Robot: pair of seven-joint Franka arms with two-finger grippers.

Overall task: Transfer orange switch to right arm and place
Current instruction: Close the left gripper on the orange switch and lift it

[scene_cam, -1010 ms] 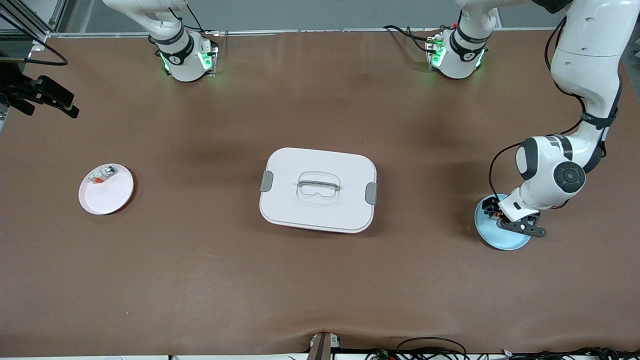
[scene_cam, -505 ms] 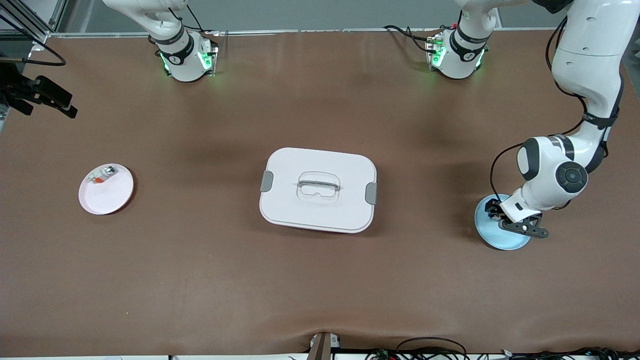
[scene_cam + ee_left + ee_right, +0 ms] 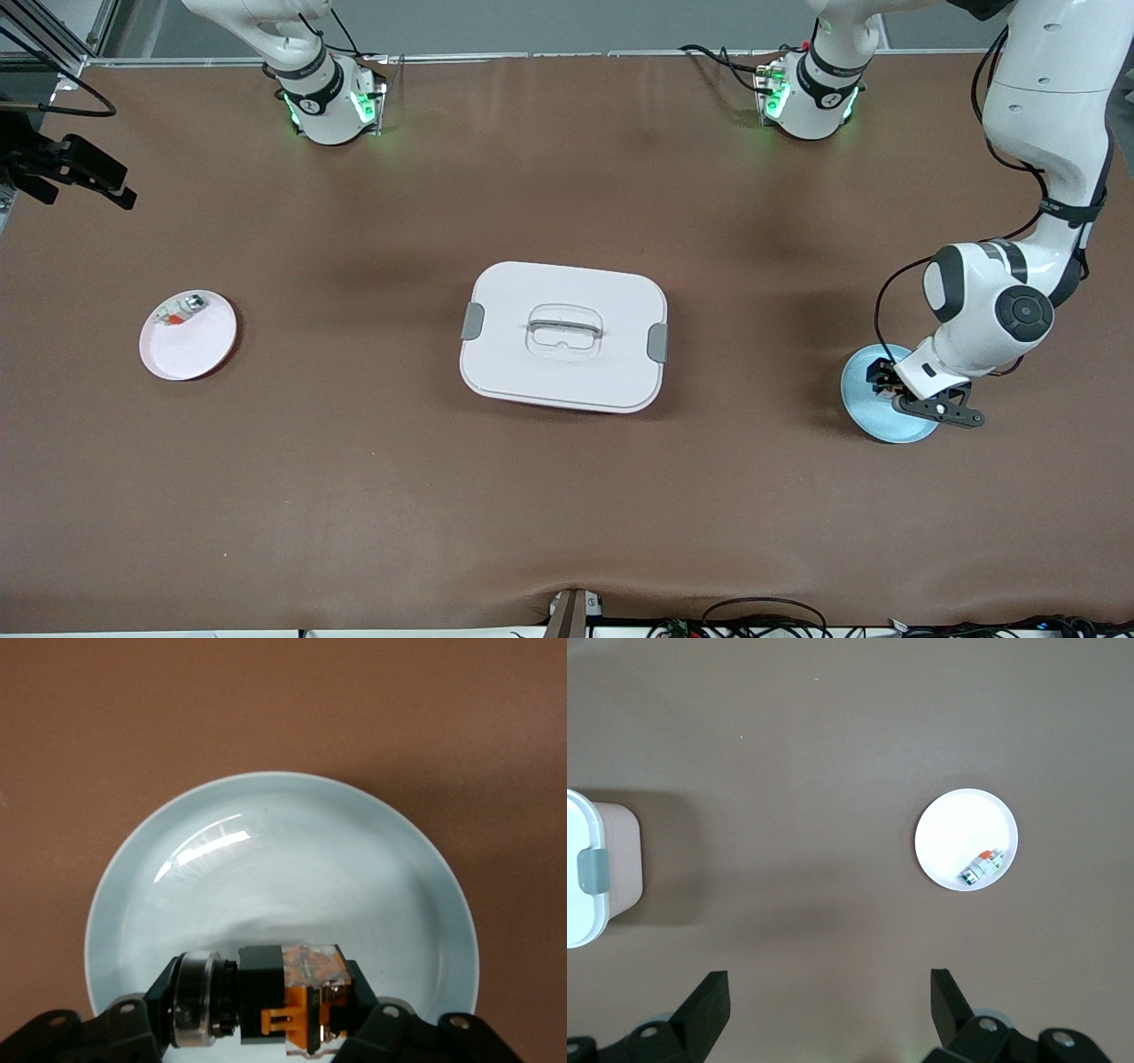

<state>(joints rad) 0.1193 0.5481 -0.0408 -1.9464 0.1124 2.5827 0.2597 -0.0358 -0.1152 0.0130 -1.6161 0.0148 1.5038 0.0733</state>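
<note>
Progress was at its earliest stage: the orange switch had only just been gripped, and the handover and the placing were all left to do. Taking the lidded white box in the middle of the table as the landmark, the light blue plate lay well apart from it toward the left arm's end of the table. The left gripper was low over that plate, its fingers closed from both sides on the switch, a black blocky part with an orange section and a silver collar. Whether the switch rested on the plate or was just clear of it could not be told.

Well apart from the box toward the right arm's end of the table lay the small white plate, carrying a whitish-clear part with red-orange and green bits. The right gripper waited high over the table toward its own arm's end from the box, fingers spread wide and holding nothing.

By my judgement, what remained was lifting the switch off the blue plate, bringing the two grippers together, passing the part across, and having the right arm set it down, probably on the white plate.
</note>
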